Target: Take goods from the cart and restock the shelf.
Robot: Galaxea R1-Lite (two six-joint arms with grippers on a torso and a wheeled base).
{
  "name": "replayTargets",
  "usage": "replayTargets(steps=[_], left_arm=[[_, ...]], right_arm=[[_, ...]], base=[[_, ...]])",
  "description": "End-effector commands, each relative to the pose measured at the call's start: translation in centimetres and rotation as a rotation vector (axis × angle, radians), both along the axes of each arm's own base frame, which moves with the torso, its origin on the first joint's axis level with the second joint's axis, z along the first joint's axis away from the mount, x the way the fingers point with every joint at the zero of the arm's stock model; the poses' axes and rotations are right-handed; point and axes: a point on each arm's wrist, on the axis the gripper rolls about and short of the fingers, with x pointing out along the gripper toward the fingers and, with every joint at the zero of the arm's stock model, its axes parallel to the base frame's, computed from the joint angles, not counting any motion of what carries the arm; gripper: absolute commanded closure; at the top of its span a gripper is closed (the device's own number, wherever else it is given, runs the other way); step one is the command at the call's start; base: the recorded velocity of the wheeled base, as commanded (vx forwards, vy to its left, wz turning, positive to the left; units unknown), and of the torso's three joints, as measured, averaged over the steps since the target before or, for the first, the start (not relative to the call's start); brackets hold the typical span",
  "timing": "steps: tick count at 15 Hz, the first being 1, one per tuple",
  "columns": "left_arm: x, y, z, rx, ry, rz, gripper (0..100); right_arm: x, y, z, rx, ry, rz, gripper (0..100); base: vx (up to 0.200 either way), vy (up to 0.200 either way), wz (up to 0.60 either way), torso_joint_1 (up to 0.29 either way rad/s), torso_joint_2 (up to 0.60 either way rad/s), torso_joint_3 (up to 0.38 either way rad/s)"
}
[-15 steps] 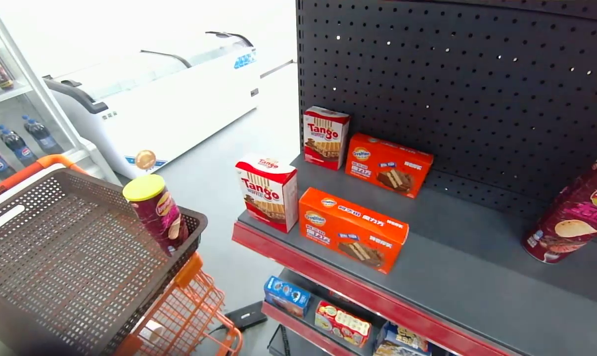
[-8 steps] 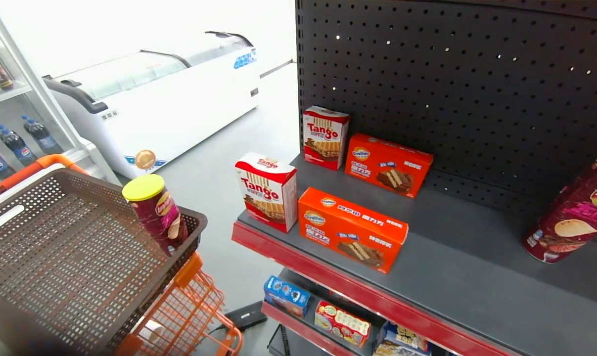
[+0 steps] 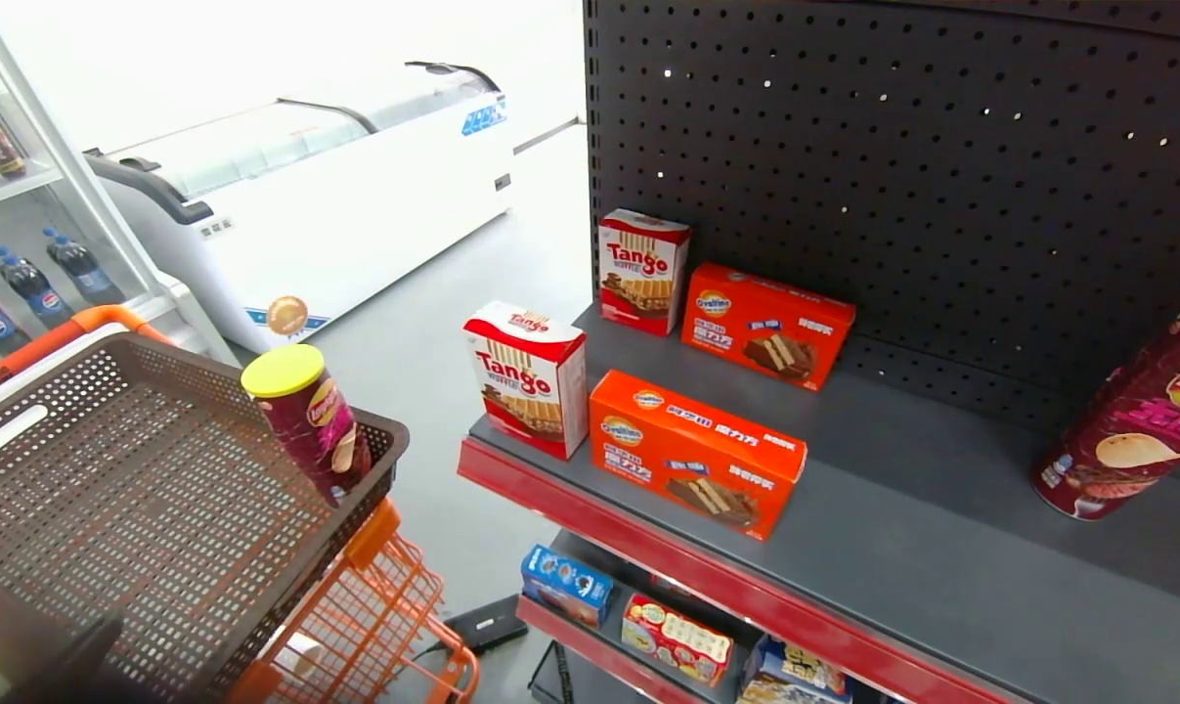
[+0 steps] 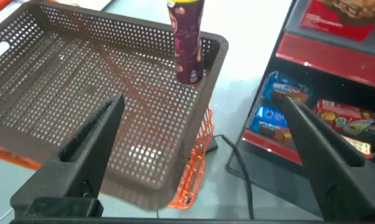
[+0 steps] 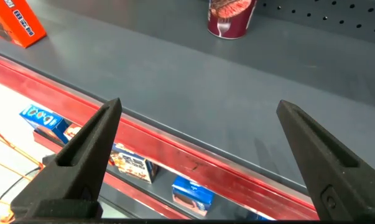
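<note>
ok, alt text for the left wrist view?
The open left gripper hovers over a brown basket on an orange cart; one maroon chip can stands in its corner. Snack packs sit on a lower shelf nearby.

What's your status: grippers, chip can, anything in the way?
Left gripper open, empty, over basket. Right gripper open over shelf. Chip can standing in basket corner. Nothing blocks it.

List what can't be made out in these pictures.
Head view: the shelf can is cut off by the right edge.
Head view: the lower-shelf goods sit partly hidden under the red shelf lip.
Left wrist view: the cart can is cut off at its lid by the picture's edge.
</note>
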Motion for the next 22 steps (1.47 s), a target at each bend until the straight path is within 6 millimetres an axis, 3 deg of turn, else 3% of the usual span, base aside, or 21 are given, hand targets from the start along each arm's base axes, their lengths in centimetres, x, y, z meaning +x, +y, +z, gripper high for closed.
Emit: replayTargets(steps=[1,4,6,7,10,22], left_arm=[[7.6,0.7,0.2,-0.002,0.141,0.048,0],[11.1,0.6,-2.0,0.004,0.212,0.034,0],[12.8,0.7,-3.5,0.014,0.165,0.032,0],[14.8,0.8,-4.9,0.016,0.117,0.034,0],[17.8,0.9,-6.5,0.020,0.070,0.037,0],[27.9,1.6,-10.4,0.054,-0.048,0.119,0]], right_arm=[[0.0,0.0,0.0,0.000,0.001,0.000,0],[0.0,0.0,0.0,0.000,-0.001,0.000,0],[0.0,0.0,0.0,0.000,-0.001,0.000,0],[0.0,0.0,0.0,0.000,-0.001,0.000,0],[0.0,0.0,0.0,0.000,0.001,0.000,0],[0.0,0.0,0.0,0.000,-0.001,0.000,0]], base=[[0.000,0.000,0.00,0.000,0.00,0.000],[0.000,0.000,0.00,0.000,0.00,0.000],[0.000,0.000,0.00,0.000,0.00,0.000],[0.000,0.000,0.00,0.000,0.00,0.000],[0.000,0.000,0.00,0.000,0.00,0.000],[0.000,0.000,0.00,0.000,0.00,0.000]])
